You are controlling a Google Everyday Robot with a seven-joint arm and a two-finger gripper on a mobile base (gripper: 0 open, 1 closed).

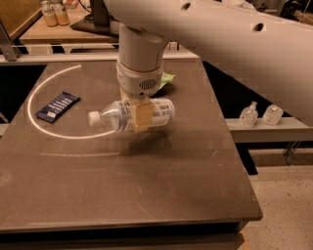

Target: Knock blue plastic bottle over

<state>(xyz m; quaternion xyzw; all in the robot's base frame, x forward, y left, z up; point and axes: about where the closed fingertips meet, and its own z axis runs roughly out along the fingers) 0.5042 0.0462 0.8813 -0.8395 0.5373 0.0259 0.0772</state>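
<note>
The blue plastic bottle (164, 111) is clear and ribbed, with a white cap (93, 118) and a pale label. It is horizontal, cap pointing left, just above the middle of the dark table (146, 195). My gripper (139, 118) comes straight down from the white arm and is opening around the bottle's middle. One tan finger pad (143, 117) covers the near side of the bottle; the other finger is hidden behind it. I cannot tell whether the bottle touches the table.
A flat dark-blue wrapper (57, 106) lies at the left inside a bright ring of light. A green packet (166, 78) peeks out behind the wrist. Two small pump-top bottles (248, 114) stand on a ledge right of the table. Brown bottles (54, 12) stand on a far desk.
</note>
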